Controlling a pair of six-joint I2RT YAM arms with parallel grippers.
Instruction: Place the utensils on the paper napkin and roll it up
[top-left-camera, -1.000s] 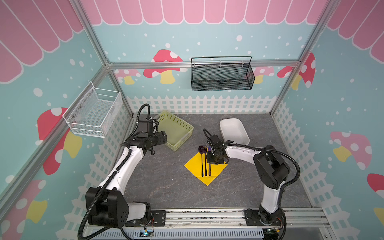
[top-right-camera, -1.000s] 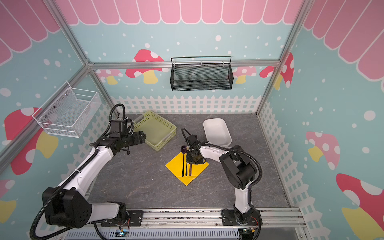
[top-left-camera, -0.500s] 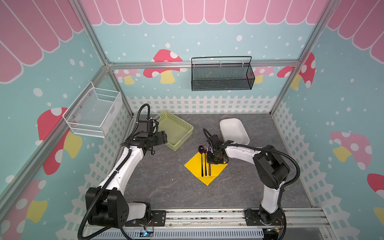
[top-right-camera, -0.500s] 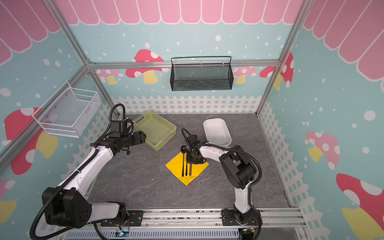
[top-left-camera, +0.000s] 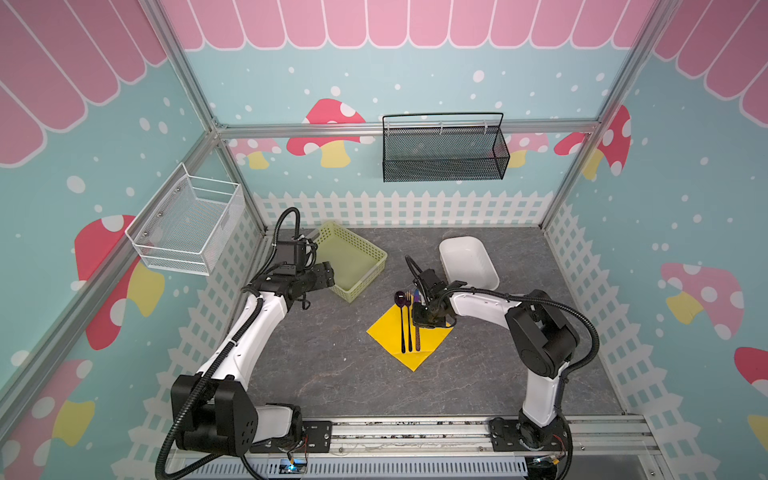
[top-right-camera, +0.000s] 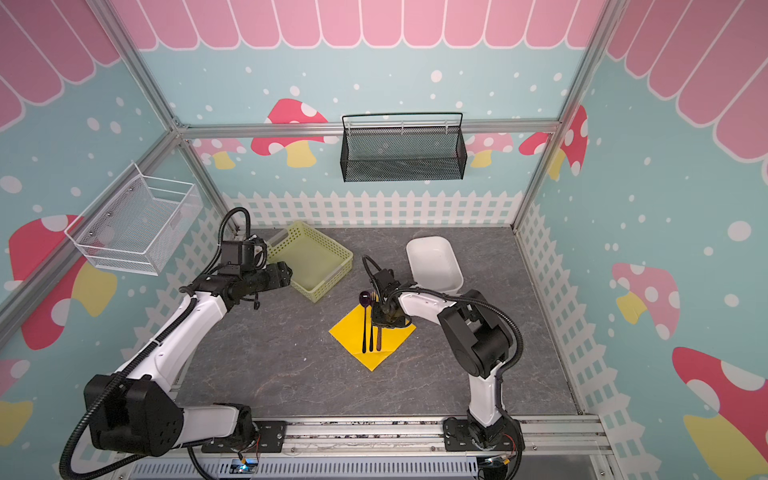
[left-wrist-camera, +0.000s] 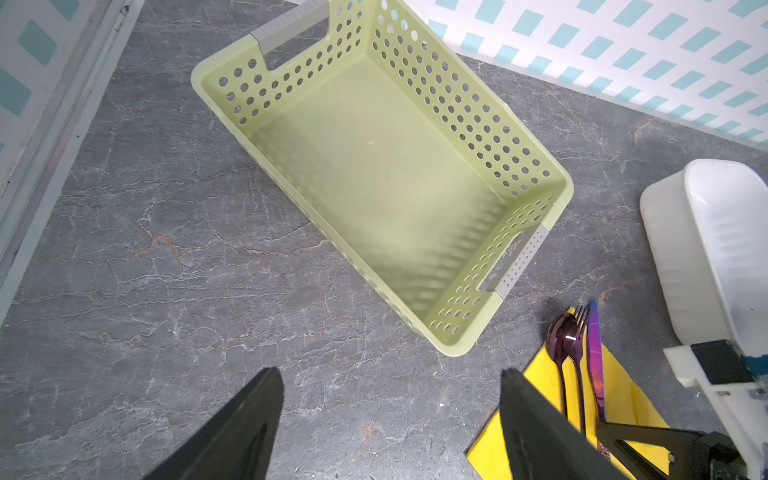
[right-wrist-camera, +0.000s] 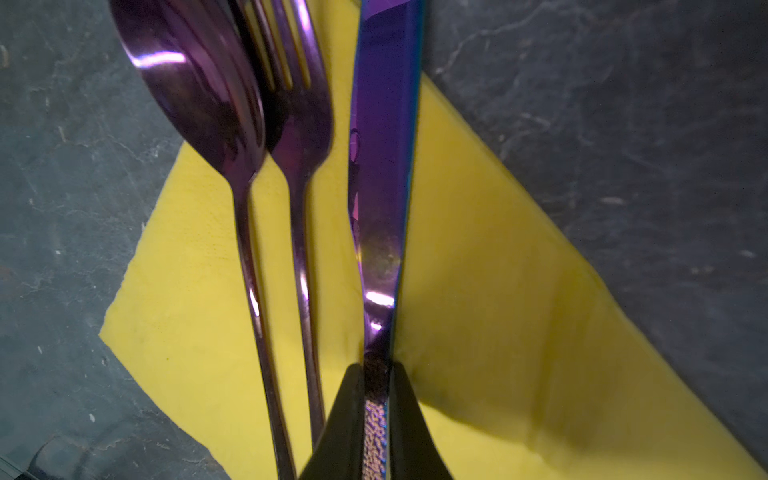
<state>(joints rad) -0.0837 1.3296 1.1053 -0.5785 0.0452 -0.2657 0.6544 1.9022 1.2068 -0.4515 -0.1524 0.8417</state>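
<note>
- Knife (right-wrist-camera: 380, 187) looked stiff, glossy, likely slick; right gripper (right-wrist-camera: 376, 399) pinched its handle.
- Napkin (right-wrist-camera: 478, 311) looked flimsy; best taken by a corner.
- Left gripper (left-wrist-camera: 388, 376) hung open, empty.

No legible text, label, brand or number anywhere; only an indistinct pattern on the knife (right-wrist-camera: 380, 187) handle.

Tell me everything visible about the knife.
The knife is slim, glossy, iridescent purple-blue, metallic-looking, with a textured handle. The right gripper is shut on that handle. The knife runs beside the fork, apart from it, over the yellow napkin, blade tip past the napkin's edge. Whether it rests on the paper is unclear.
</note>
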